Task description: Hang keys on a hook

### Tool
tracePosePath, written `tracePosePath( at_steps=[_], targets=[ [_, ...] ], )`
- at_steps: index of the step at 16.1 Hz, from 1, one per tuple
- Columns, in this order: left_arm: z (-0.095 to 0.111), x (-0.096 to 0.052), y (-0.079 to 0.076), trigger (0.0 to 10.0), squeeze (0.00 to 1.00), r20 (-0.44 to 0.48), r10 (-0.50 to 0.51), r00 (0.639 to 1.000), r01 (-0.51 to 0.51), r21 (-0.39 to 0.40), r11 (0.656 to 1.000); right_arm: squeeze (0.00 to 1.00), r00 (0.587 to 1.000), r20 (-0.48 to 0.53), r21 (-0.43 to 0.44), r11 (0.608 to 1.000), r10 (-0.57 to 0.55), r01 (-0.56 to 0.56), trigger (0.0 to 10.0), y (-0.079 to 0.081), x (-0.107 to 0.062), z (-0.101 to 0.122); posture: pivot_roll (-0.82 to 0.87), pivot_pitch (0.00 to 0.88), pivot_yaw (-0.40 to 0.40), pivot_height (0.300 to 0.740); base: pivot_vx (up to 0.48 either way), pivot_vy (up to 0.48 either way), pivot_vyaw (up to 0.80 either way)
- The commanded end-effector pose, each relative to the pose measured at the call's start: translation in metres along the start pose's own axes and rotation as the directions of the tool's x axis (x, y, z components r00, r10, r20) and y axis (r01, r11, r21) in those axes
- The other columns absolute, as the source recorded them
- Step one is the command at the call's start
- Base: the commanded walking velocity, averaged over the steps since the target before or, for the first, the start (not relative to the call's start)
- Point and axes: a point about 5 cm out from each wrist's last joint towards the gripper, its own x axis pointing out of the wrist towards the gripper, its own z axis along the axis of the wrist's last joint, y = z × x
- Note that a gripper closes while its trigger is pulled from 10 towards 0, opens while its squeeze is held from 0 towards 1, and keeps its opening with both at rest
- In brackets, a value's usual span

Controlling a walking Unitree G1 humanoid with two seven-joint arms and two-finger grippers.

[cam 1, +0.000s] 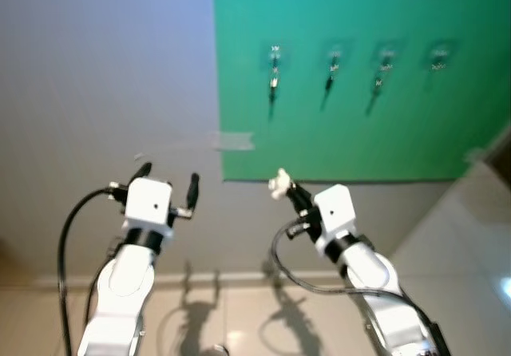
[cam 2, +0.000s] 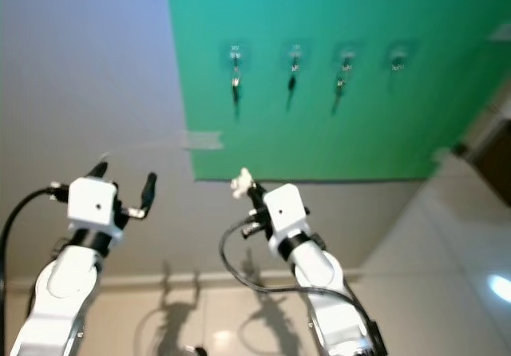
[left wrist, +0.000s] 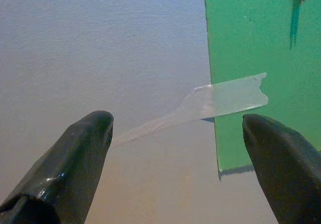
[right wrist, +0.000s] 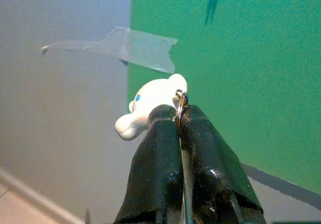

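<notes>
Four hooks (cam 1: 274,55) in a row on the sheet (cam 1: 351,132); tape (cam 1: 233,140) at its left edge.

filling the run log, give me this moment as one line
right hand: shut on keyring, below green board | left hand: open, empty | hooks: above, not reached

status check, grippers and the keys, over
Right gripper shut on white keychain, raised below green board. Left gripper open, empty, facing the wall. Four hooks above on the board, three with items hanging, far-right looks bare. Path clear.
</notes>
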Motion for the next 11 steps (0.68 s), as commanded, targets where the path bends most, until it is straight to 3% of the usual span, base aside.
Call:
tracePosePath(
  at_steps=[1,11],
  targets=[
    [0.003,0.004,-0.002,10.0,0.0,0.012,-0.008,1.0,0.008,0.009,1.0,0.0,1.0,0.018,-0.003,1.0,-0.013,0.013,10.0,-0.006,0.0,0.003,-0.02,0.0,-0.019,0.74,0.0,-0.27,0.8],
    [0.002,0.0,-0.002,10.0,0.0,0.014,-0.009,1.0,0.009,0.013,1.0,0.0,0.998,0.065,-0.012,1.0,-0.002,0.003,10.0,-0.006,0.003,0.013,-0.02,0.0,-0.019,0.74,0.0,-0.27,0.8]
  ],
)
